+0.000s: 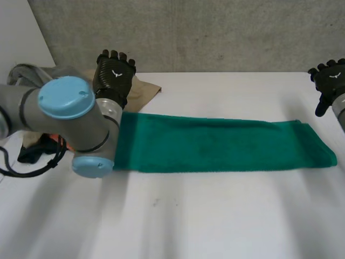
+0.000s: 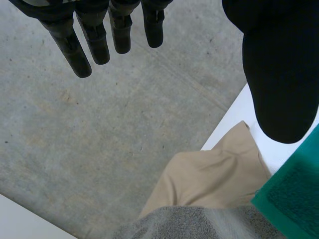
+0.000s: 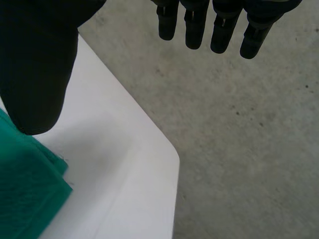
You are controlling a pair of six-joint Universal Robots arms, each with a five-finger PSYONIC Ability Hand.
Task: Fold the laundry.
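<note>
Near side of white table [image 1: 215, 216]: bare from the towel's near edge to the front, open across the whole width.
Middle band: taken by green towel [image 1: 215, 143], folded long and lying flat from side to side.
Towel's left end: covered by left arm [image 1: 70, 118], elbow over it.
Far left corner: crowded with tan cloth [image 1: 143, 89] and grey cloth [image 2: 199, 224], touching each other; left hand [image 1: 114, 73] there, fingers straight, holding nothing.
Left edge: dark and orange bundle [image 1: 38, 148] behind the arm.
Far right corner: bare table past the towel's end; right hand [image 1: 331, 81] there, fingers straight.
</note>
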